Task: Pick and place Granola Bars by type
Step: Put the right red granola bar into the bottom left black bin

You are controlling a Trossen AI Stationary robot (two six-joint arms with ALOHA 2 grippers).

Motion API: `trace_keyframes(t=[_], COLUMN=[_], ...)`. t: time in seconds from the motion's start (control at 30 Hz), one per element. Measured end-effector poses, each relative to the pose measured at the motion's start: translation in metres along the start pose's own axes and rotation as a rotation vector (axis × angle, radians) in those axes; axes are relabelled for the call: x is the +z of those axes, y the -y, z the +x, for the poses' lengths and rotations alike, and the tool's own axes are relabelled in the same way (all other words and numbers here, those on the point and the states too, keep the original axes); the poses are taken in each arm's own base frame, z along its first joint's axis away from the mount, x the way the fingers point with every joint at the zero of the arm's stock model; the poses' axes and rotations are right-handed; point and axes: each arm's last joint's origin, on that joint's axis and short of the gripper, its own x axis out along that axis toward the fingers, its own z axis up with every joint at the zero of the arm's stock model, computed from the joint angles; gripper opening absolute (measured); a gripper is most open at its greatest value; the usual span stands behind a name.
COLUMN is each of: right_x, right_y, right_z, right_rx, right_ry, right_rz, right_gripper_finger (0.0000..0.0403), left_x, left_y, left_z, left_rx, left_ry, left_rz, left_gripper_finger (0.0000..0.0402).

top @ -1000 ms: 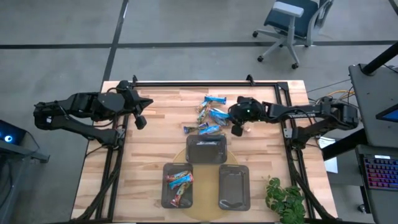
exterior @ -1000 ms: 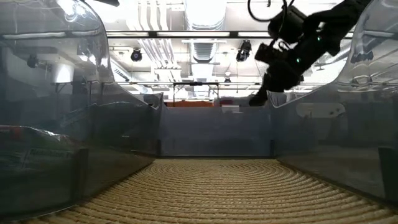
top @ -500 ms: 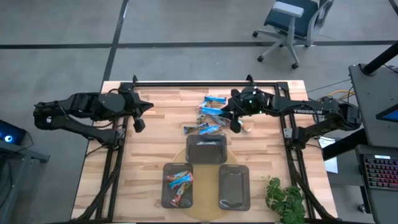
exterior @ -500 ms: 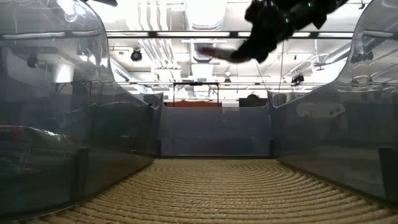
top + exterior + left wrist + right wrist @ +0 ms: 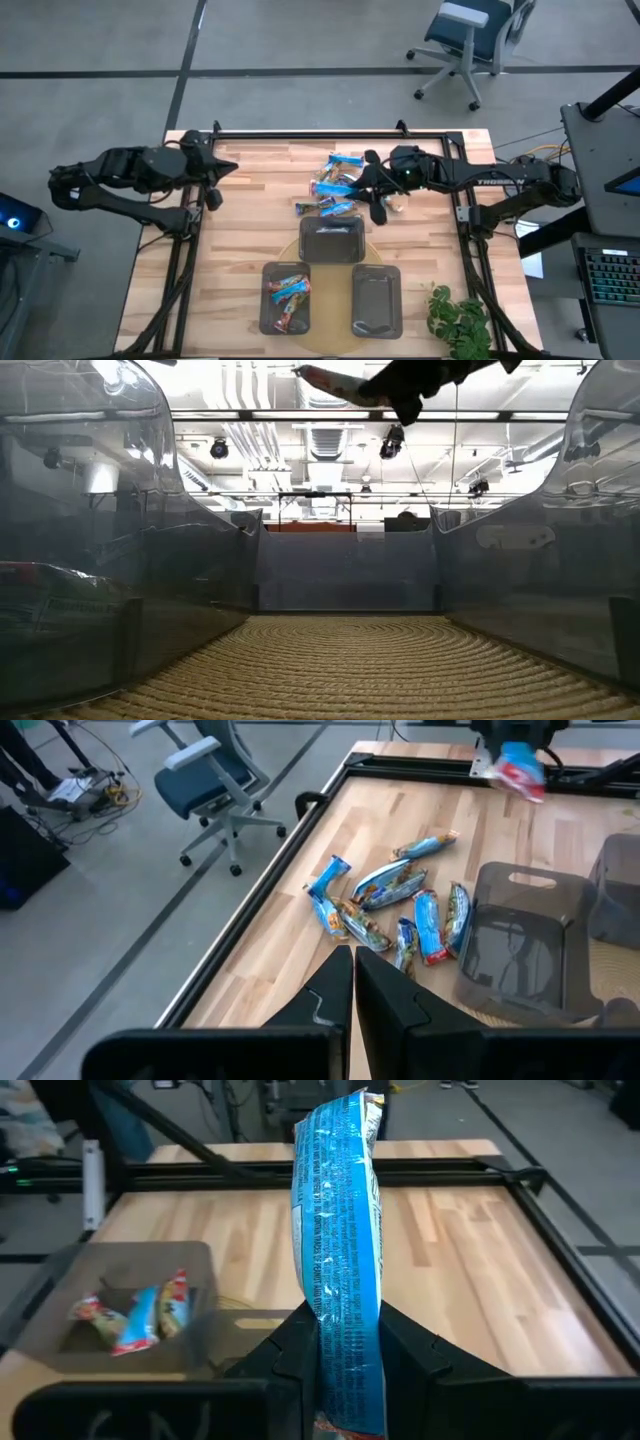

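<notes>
Several granola bars (image 5: 338,172) in blue wrappers lie in a loose pile on the wooden table (image 5: 250,230), also in the left wrist view (image 5: 390,905). My right gripper (image 5: 362,187) hovers over the pile's right side, shut on one blue bar (image 5: 335,1230), which also shows in the low view (image 5: 330,380). My left gripper (image 5: 352,990) is shut and empty, raised at the table's left side (image 5: 212,182). My right gripper pinches one end of the blue bar (image 5: 340,1350) between its two fingers. The fingers come from the table's right, slanting slightly down, and lie along the bar. The bar sticks out beyond the fingertips on edge, lifted clear of the table.
Three dark grey trays sit on a round woven mat near the front: an empty one (image 5: 332,240), one with a few bars (image 5: 286,297) and another empty one (image 5: 376,300). A plant (image 5: 455,320) stands at the near right corner. A black frame (image 5: 330,133) edges the table.
My right gripper has risen well above the table with the blue bar and tipped up nearer to level. The bar has been lifted clear of the pile and now sticks out toward the table's left.
</notes>
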Motion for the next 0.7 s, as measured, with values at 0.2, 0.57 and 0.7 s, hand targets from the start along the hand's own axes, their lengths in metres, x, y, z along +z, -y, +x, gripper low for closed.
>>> trace_keyframes(t=[0.2, 0.57, 0.7], right_x=[-0.002, 0.014, 0.016], right_y=[-0.017, -0.044, -0.055], right_z=[0.01, 0.056, 0.075], right_rx=[0.051, 0.134, 0.168], right_ry=[-0.018, -0.057, -0.081], right_rz=[0.001, -0.009, -0.02], right_gripper_finger=[0.0065, 0.0065, 0.0065], left_x=[-0.001, -0.001, -0.002], left_y=[-0.001, -0.002, -0.003], left_z=[-0.002, -0.003, -0.005], left_rx=[-0.001, -0.001, -0.001], left_ry=[0.007, 0.007, 0.011], left_rz=[-0.002, 0.015, 0.016], left_gripper_finger=[0.0, 0.0, 0.0])
